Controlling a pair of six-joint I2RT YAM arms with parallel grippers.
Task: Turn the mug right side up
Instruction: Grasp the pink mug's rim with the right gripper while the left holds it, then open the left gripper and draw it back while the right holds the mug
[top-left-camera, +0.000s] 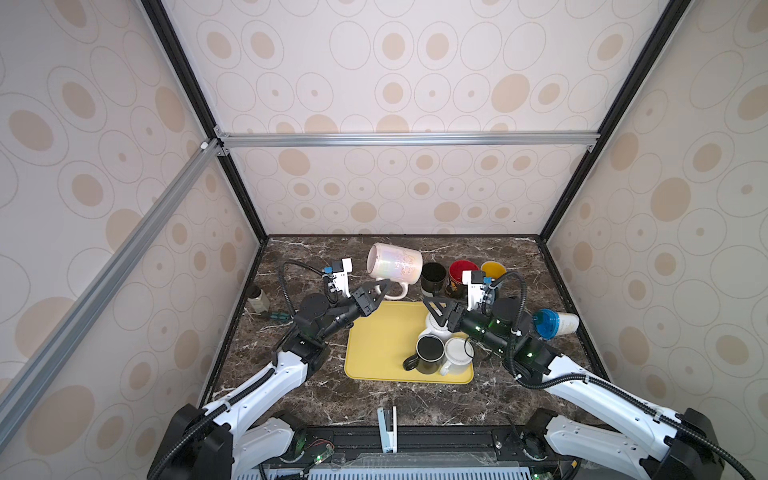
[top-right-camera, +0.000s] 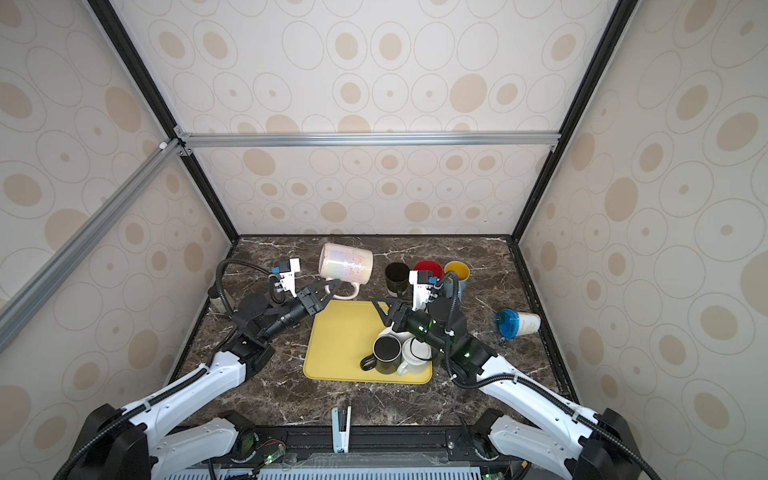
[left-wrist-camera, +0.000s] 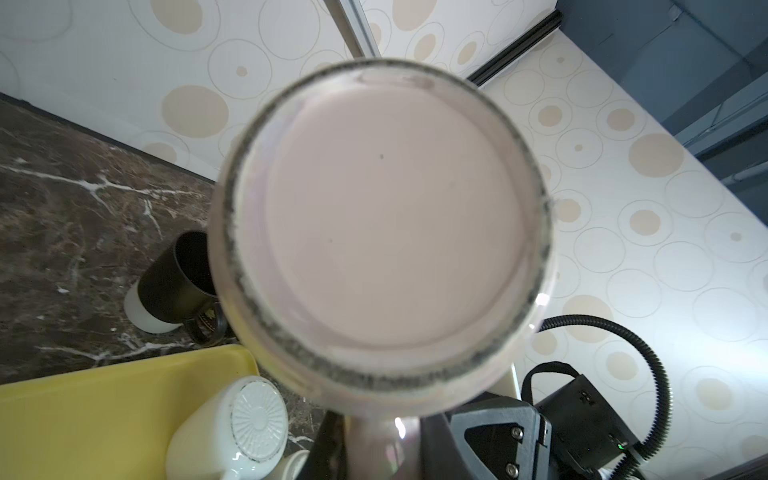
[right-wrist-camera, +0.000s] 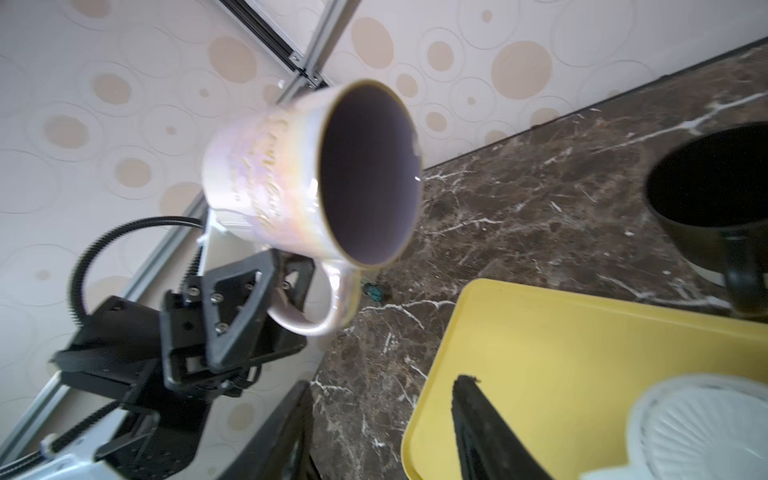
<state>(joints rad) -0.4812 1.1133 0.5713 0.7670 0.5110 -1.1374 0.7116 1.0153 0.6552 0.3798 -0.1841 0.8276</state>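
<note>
One iridescent pink mug (top-left-camera: 395, 266) hangs clear of the marble table (top-left-camera: 353, 399), just beyond the far left corner of the yellow tray (top-left-camera: 382, 345), with the left gripper (top-left-camera: 383, 287) clamped on its handle (top-left-camera: 397, 294). It lies on its side, long axis close to level, base facing left and mouth facing right toward the black mug (top-left-camera: 433, 276). The right gripper (top-left-camera: 434, 313) hovers over the tray by the white mugs (top-left-camera: 457, 353), jaws apart, holding nothing.

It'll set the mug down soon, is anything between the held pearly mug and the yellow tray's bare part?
Nothing visible. The left gripper holds the pearly mug by its handle near the far edge of the yellow tray; the right gripper and other mugs are at its right side.
</note>
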